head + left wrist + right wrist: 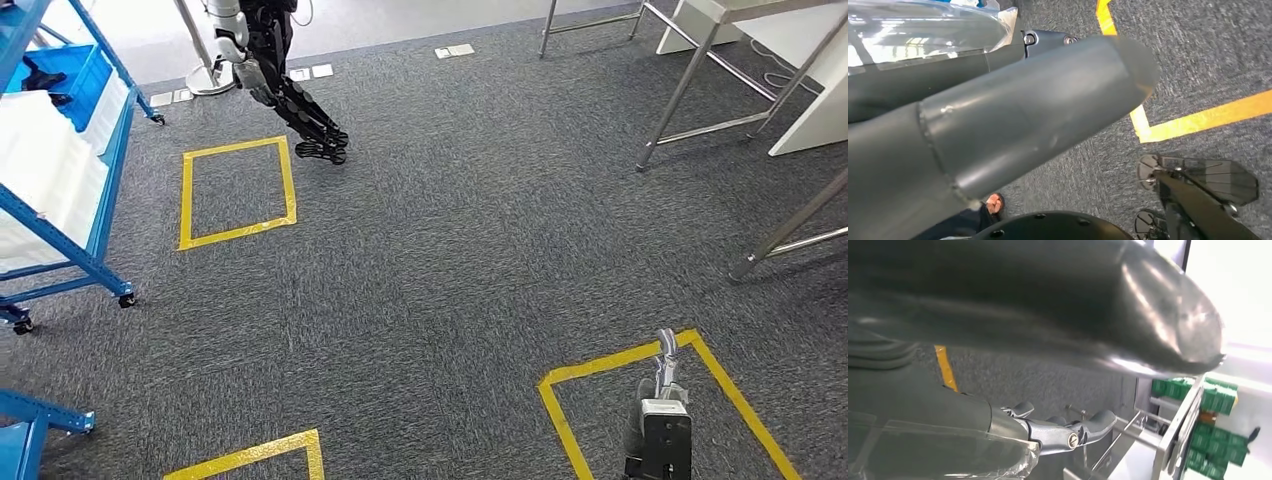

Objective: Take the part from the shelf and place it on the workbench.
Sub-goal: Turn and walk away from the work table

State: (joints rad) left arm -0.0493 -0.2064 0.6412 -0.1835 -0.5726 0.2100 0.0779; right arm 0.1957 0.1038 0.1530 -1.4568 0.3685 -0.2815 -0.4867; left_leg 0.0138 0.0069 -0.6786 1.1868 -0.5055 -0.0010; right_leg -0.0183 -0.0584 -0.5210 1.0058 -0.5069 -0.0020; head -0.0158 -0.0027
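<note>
grey carpet point(450, 250) covers the floor, with yellow tape squares point(237, 192) stuck on it. a blue shelf point(105, 190) on little wheels stands at the left side. it holds white trays point(45, 170) and a blue bin point(85, 75) with something dark in it. the part must be up there on the shelf, but i cannot tell which thing it is. the bench point(700, 70) with thin metal legs stands far off on the other side.

the right hand point(668, 375) hangs low over 1 tape square. its fingers are loose and hold nothing. the left hand point(1023, 125) shows as a big grey thumb from up close, and i cannot tell if it is clenched or loose.

the part is too small to see well, so how heavy or hard it is can't be known yet. i think a slow grab around its middle, with fingers on 2 sides, is safest. taking it is not yet done.
</note>
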